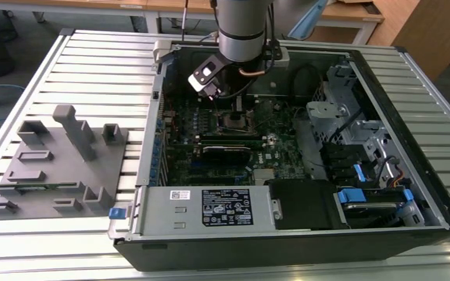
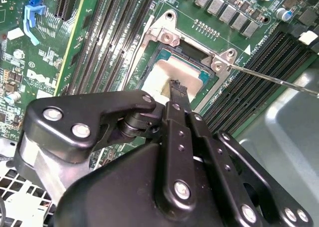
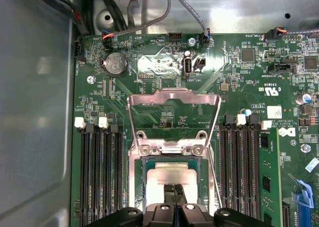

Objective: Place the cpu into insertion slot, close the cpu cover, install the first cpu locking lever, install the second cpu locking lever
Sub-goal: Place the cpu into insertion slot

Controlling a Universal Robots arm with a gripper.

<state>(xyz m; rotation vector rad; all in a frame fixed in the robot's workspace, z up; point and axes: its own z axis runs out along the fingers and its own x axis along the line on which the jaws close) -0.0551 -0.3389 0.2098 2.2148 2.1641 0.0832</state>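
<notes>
One hand, pinched closed and empty, above cpu seated in insertion slot, cpu cover open

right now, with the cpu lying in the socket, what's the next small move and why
Probably lower the end effector onto the cpu to press it down: its shut fingertips are at the chip's top, the chip already lies in the insertion slot, and the cpu cover stands open.

Silver-grey arm; black pincer, silvery screws; perhaps a copper cable.
</notes>
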